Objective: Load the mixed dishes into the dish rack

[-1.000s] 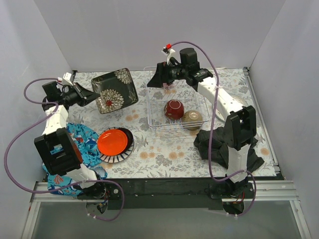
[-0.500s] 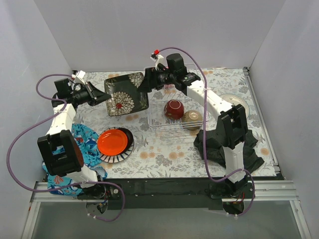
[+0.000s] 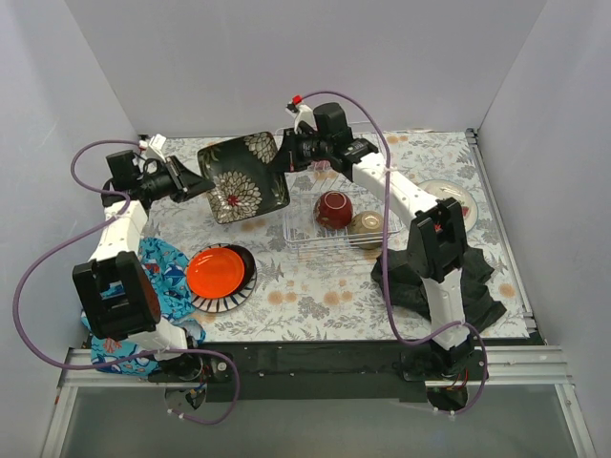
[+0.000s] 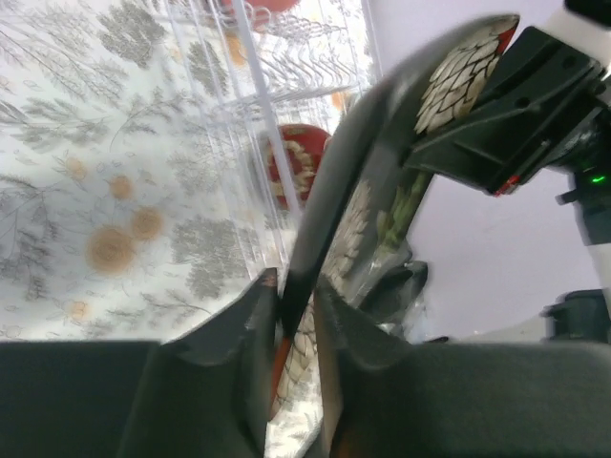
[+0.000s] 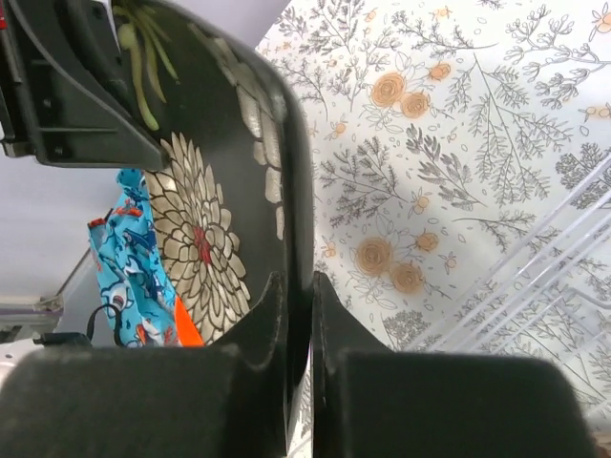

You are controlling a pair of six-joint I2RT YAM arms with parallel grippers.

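Top external view shows the black flowered plate (image 3: 243, 177) lifted above the table, between the two arms and tilted so that its face turns up toward the camera. The left gripper (image 3: 199, 183) pinches its left rim, with the jaws nearly together. The right gripper (image 3: 280, 157) is closed in the same way on the right rim, near its middle. The wrist views confirm it: in each one only the thin plate rim (image 4: 286, 305) (image 5: 298, 286) sits between the fingers. The dish rack (image 3: 334, 246) lies directly to the right of the plate, on the side of the right arm, so that arm is the nearer one to carry it in. The right edge of the plate is just beside the left wall of the rack. Inside the rack, the red bowl (image 3: 333, 209) and the dark tan-bottomed bowl (image 3: 367, 225) take the front part. The back part holds a small red patterned dish, though the thin wires are difficult to read here. As I judge it, the plate must go in on its edge between the dividers, passing over the left wall and behind the red bowl. The orange plate (image 3: 216, 270) waits on its stack, well apart at the front left.
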